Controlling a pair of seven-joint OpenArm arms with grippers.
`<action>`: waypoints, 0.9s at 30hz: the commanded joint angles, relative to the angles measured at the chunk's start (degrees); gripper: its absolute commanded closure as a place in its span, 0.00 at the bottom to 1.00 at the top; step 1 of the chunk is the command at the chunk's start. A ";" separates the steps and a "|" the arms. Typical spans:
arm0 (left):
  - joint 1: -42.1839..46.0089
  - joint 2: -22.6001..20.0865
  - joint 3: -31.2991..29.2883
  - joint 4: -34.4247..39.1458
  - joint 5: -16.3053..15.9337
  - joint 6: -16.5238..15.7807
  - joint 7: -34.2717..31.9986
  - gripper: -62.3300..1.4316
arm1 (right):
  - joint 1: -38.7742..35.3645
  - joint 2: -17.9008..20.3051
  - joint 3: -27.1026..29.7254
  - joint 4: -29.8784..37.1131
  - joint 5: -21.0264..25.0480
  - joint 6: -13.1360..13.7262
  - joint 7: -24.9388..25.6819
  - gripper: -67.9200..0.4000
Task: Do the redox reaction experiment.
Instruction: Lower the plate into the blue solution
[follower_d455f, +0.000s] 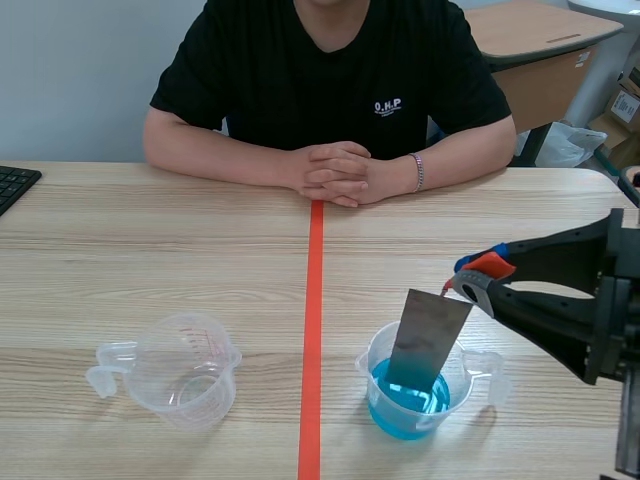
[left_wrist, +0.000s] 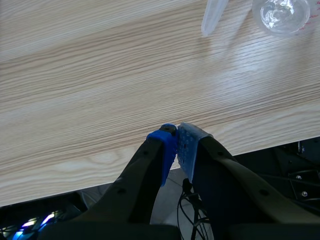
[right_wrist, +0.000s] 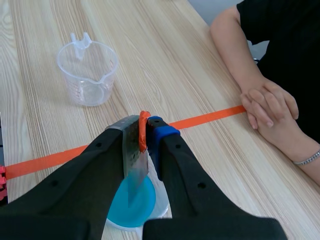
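Observation:
My right gripper (follower_d455f: 476, 281) is shut on a red clip that holds a grey metal strip (follower_d455f: 425, 338) by its top edge. The strip hangs down into a clear plastic cup of blue liquid (follower_d455f: 412, 398), right of the tape line. In the right wrist view the metal strip (right_wrist: 132, 160) runs from the clip in the right gripper (right_wrist: 146, 131) down into the blue liquid (right_wrist: 131, 204). An empty clear measuring cup (follower_d455f: 186, 368) stands left of the tape line; the empty cup (right_wrist: 88, 71) lies well to the left of the right gripper. My left gripper (left_wrist: 176, 146) is shut on nothing over the table's near edge, the empty cup (left_wrist: 285, 14) far ahead of it.
A person sits across the table with clasped hands (follower_d455f: 335, 172) resting near the far end of the orange-red tape line (follower_d455f: 313, 330). A black keyboard corner (follower_d455f: 12, 184) lies at the far left. A bracelet (follower_d455f: 417, 171) is on one wrist.

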 joint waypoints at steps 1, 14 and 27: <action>0.46 -0.17 0.24 0.83 -0.42 0.26 -0.57 0.91 | 1.33 0.74 -0.48 -0.31 0.39 0.33 1.11 0.97; 0.46 -0.17 0.26 0.83 -0.44 0.02 -0.39 0.91 | 3.34 -0.11 -3.74 -5.03 -2.86 0.33 2.69 0.97; 0.46 -0.17 0.26 0.83 -0.44 0.00 -0.39 0.91 | 3.34 -1.46 -3.74 -7.10 -5.66 0.33 3.91 0.97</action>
